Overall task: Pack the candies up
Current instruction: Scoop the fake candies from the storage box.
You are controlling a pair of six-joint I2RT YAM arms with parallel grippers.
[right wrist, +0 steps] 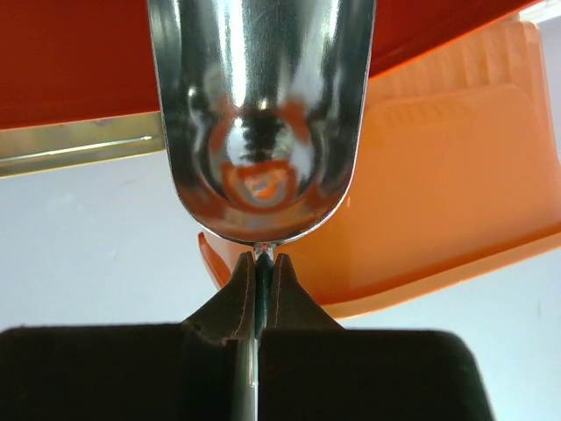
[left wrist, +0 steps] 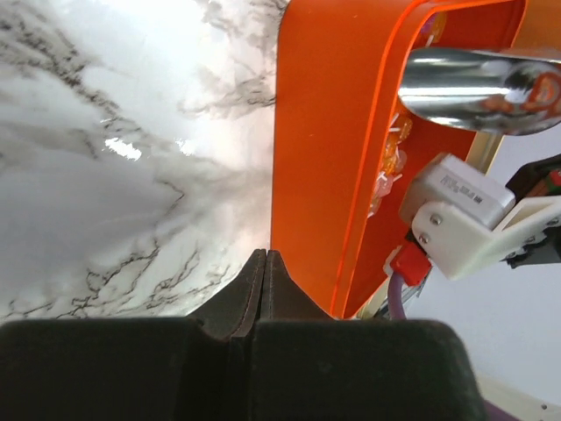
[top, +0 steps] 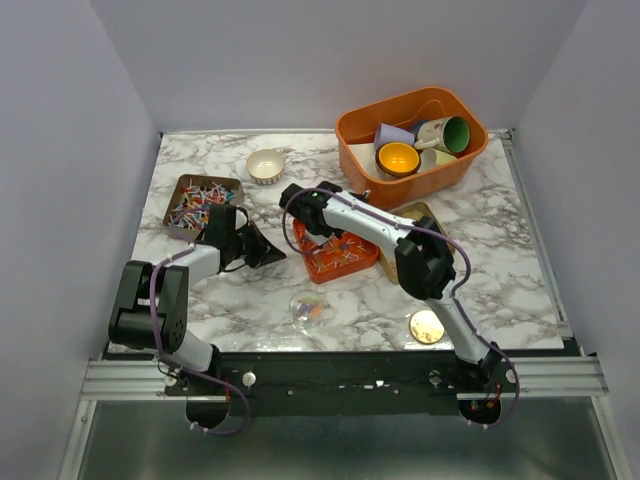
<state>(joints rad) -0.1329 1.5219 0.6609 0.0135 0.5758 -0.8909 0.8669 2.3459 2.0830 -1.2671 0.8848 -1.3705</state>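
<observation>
Left hand pressed closed, right hand clamped on metal scoop

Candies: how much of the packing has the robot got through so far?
Partway, it seems. Done: some candies lie in the orange tray. In hand: the right claw grips a metal scoop at the tray, and the left claw sits shut beside its wall. Left, likely: the heap in the tin, though which container is the goal isn't clear.
</observation>
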